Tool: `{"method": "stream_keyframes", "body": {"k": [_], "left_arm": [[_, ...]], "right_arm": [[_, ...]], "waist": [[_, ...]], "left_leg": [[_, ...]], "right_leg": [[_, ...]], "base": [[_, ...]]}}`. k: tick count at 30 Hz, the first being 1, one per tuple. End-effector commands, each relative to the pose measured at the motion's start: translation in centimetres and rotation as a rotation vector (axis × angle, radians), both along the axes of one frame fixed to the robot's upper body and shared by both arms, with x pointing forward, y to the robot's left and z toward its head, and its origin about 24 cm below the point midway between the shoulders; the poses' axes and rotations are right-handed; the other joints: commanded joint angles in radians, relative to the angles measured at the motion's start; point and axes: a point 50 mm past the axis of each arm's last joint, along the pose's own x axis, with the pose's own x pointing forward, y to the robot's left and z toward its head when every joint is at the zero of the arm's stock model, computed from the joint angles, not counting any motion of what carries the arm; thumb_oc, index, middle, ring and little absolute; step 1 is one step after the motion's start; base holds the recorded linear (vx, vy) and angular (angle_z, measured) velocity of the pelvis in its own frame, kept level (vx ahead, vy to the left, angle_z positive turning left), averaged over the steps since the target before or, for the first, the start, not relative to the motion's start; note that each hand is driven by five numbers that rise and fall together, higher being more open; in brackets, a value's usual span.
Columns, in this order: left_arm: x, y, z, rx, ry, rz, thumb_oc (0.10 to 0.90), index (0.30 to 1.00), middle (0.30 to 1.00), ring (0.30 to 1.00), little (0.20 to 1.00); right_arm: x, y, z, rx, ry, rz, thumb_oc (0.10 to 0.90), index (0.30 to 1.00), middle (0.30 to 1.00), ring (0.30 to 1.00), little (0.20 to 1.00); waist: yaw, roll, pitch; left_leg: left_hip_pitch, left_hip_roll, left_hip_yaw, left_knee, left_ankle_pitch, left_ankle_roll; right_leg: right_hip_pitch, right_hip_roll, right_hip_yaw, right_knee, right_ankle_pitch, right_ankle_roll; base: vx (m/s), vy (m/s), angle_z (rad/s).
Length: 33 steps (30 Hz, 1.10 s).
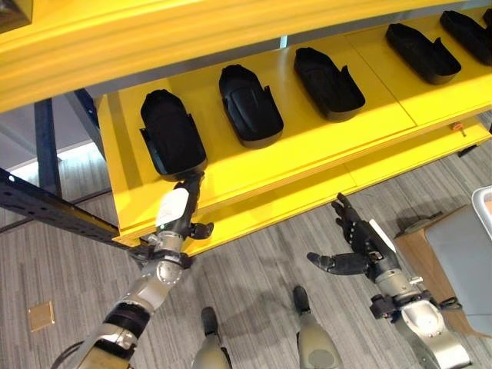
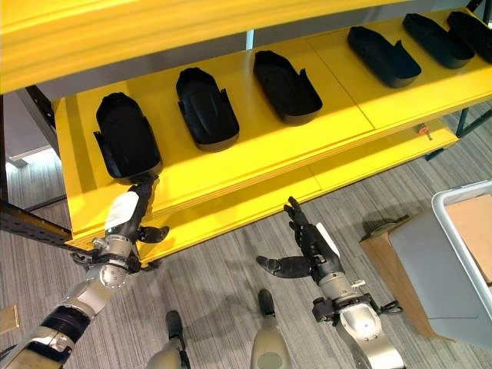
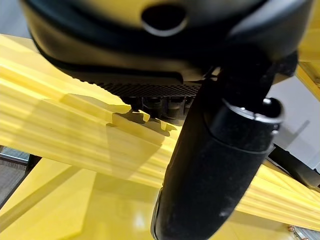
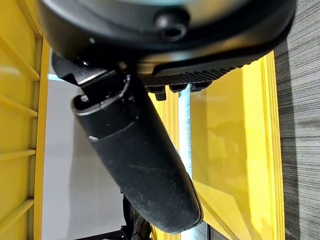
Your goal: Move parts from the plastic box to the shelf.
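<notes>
The right hand hangs nearest, above the grey floor, fingers straight and spread, thumb out to the side, holding nothing. The left hand reaches up to the front lip of the yellow shelf; its fingers run straight, and their tips lie at or just under the near end of the leftmost black part. Whether they touch it I cannot tell. Farther back, 5 more parts sit in a row on the same board, including the second part and the third part, all resting flat and apart from one another.

Risks, as I judge them: the leftmost part sits close to the shelf's front edge, so a nudge from the left fingertips as that hand pulls away could slide or tip it off. The hand's back also lies near the lip, and a careless drop could catch there.

The right eye view shows the plastic box at the robot's right, with a pale rim and a brown sheet inside; I cannot make out any parts in it. The left eye view shows just a sliver of it. The left wrist view gives the shelf's underside past the thumb, which the head views hide.
</notes>
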Motion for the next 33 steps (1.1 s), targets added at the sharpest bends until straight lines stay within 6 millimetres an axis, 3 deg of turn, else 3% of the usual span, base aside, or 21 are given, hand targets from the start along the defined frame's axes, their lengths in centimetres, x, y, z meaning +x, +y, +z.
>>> {"method": "stream_keyframes", "body": {"k": [1, 24, 27, 30, 33], "left_arm": [[1.5, 1.7, 1.4, 0.011, -0.044, 0.094, 0.900, 1.000, 1.000, 1.000, 1.000], [2.0, 3.8, 3.0, 0.075, -0.075, 0.146, 0.900, 1.000, 1.000, 1.000, 1.000], [1.6, 2.1, 2.9, 0.013, -0.094, 0.075, 0.900, 1.000, 1.000, 1.000, 1.000], [-0.5, -0.2, 2.0, -0.137, -0.088, -0.053, 0.900, 1.000, 1.000, 1.000, 1.000], [-2.3, -0.8, 1.7, -0.242, -0.064, -0.119, 0.900, 1.000, 1.000, 1.000, 1.000]], "right_arm": [[0.3, 0.7, 3.7, 0.039, -0.199, 0.062, 0.900, 1.000, 1.000, 1.000, 1.000], [0.2, 0.6, 3.5, 0.028, -0.187, 0.073, 0.900, 1.000, 1.000, 1.000, 1.000], [0.3, 0.6, 3.6, 0.035, -0.192, 0.065, 0.900, 1.000, 1.000, 1.000, 1.000], [0.5, 0.5, 3.7, 0.044, -0.207, 0.043, 0.900, 1.000, 1.000, 1.000, 1.000], [0.4, 0.3, 3.8, 0.051, -0.211, 0.029, 0.900, 1.000, 1.000, 1.000, 1.000]], "waist": [[-0.001, -0.033, -0.042], [-0.004, -0.031, -0.044], [0.001, -0.031, -0.041], [0.013, -0.029, -0.036], [0.020, -0.028, -0.036]], "left_leg": [[-0.051, 0.021, -0.030, 0.121, -0.065, 0.010], [-0.058, 0.023, -0.034, 0.132, -0.066, 0.008], [-0.057, 0.020, -0.036, 0.131, -0.066, 0.010], [-0.057, 0.019, -0.041, 0.129, -0.067, 0.012], [-0.053, 0.019, -0.043, 0.126, -0.067, 0.014]], "right_leg": [[-0.034, 0.007, -0.012, 0.107, -0.078, -0.028], [-0.037, 0.007, -0.010, 0.110, -0.077, -0.028], [-0.036, 0.007, -0.012, 0.113, -0.079, -0.030], [-0.029, 0.006, -0.017, 0.113, -0.082, -0.032], [-0.023, 0.006, -0.021, 0.111, -0.083, -0.034]], "base": [[0.00, 0.000, 0.00], [0.00, 0.000, 0.00], [0.00, 0.000, 0.00], [0.00, 0.000, 0.00], [0.00, -0.012, 0.01]]}}
